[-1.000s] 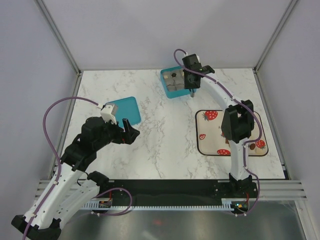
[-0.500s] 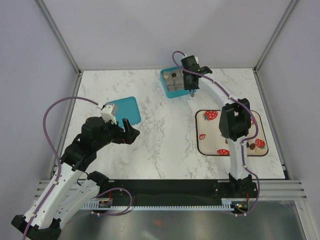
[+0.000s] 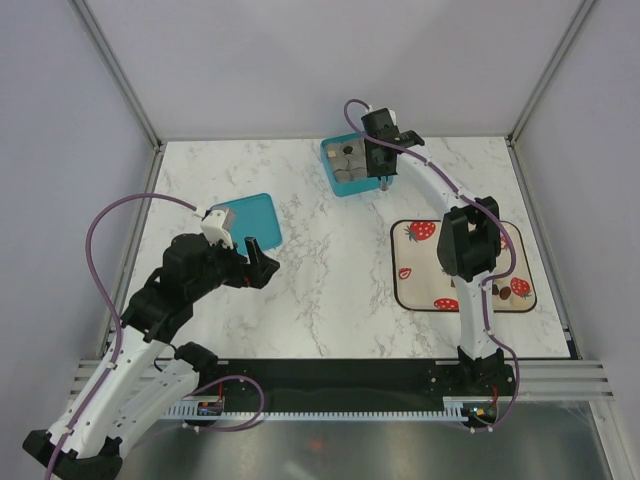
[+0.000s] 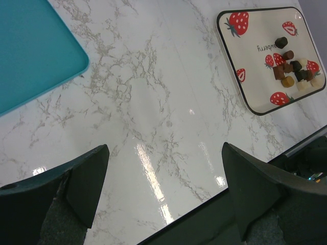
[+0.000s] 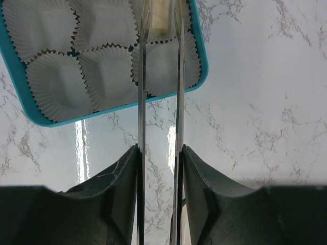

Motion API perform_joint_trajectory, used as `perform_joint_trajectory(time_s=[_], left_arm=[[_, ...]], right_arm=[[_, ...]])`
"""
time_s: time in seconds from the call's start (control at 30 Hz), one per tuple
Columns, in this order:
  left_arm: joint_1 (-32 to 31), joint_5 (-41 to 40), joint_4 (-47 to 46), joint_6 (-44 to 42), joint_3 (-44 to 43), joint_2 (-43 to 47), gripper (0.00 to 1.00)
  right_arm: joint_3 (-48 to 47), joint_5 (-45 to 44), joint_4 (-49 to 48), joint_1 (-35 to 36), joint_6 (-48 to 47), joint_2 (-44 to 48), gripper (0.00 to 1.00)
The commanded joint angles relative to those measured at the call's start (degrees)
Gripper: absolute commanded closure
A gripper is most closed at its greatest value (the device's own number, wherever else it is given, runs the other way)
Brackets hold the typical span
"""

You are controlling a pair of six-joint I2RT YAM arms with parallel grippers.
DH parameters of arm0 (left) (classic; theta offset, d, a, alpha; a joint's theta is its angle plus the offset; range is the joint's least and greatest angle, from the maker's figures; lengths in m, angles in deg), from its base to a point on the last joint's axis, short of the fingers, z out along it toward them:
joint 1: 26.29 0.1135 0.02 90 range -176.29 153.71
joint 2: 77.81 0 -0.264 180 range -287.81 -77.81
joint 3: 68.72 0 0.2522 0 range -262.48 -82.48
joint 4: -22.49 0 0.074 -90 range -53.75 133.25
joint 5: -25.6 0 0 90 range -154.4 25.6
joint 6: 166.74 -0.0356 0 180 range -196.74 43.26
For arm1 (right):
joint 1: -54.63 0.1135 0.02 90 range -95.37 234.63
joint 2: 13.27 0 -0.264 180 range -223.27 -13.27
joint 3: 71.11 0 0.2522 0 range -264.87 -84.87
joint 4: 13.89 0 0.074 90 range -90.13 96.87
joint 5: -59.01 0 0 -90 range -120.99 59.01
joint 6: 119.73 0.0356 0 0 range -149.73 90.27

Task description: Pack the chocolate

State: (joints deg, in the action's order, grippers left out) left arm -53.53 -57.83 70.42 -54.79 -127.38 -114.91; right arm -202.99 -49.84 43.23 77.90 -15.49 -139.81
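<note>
The chocolate (image 4: 295, 67) lies as a small heap of dark, tan and whitish pieces on the strawberry-print tray (image 4: 255, 76), at the table's right (image 3: 507, 291). The teal box (image 3: 340, 178) with white paper cups (image 5: 61, 84) stands at the far middle. My right gripper (image 3: 381, 178) reaches over its near right corner. Long metal blades run along its fingers (image 5: 122, 184). One whitish chocolate (image 5: 162, 18) sits in a cup between the blade tips, which stand slightly apart from it. My left gripper (image 4: 163, 153) hovers wide open over bare marble, holding nothing.
A flat teal lid (image 3: 250, 220) lies at the left, just beyond the left gripper, and fills the upper left of the left wrist view (image 4: 30, 51). The table's near edge and black rail (image 3: 350, 375) run along the front.
The right gripper has shifted slightly toward the box and its blades have spread a little. The left arm has not moved.
</note>
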Motion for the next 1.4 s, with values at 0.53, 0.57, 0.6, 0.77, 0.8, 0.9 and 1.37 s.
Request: perform_joint_trajectory(time_s=[0.53,0.57,0.6,0.77,0.8,0.9,1.37], left_arm=[[-0.1,-0.3,-0.9,-1.9,0.0,0.1,0.01],[-0.1,-0.4,-1.0,-1.9,0.1,0.2,0.01],[0.0,-0.3,-1.0,-1.8,0.1,0.2,0.01],[-0.1,-0.2,-1.0,-1.8,0.1,0.1,0.01],[-0.1,-0.2,-1.0,-1.8,0.1,0.1,0.01],[-0.1,-0.1,-1.0,-1.8,0.0,0.1,0.01],[0.0,0.8,-1.0,-1.8,-0.1,0.1,0.01]], right_arm=[[23.8,5.9,4.5,0.1,3.4,36.9,0.56],[26.7,5.8,5.0,0.1,3.5,38.3,0.56],[28.1,5.7,5.7,0.1,3.7,39.7,0.56],[37.7,4.5,7.4,0.1,5.3,49.5,0.57],[38.9,4.4,8.4,0.1,5.6,50.9,0.57],[43.7,3.7,10.8,0.1,6.9,56.2,0.57],[58.4,1.4,20.5,-2.9,15.7,66.4,0.56]])
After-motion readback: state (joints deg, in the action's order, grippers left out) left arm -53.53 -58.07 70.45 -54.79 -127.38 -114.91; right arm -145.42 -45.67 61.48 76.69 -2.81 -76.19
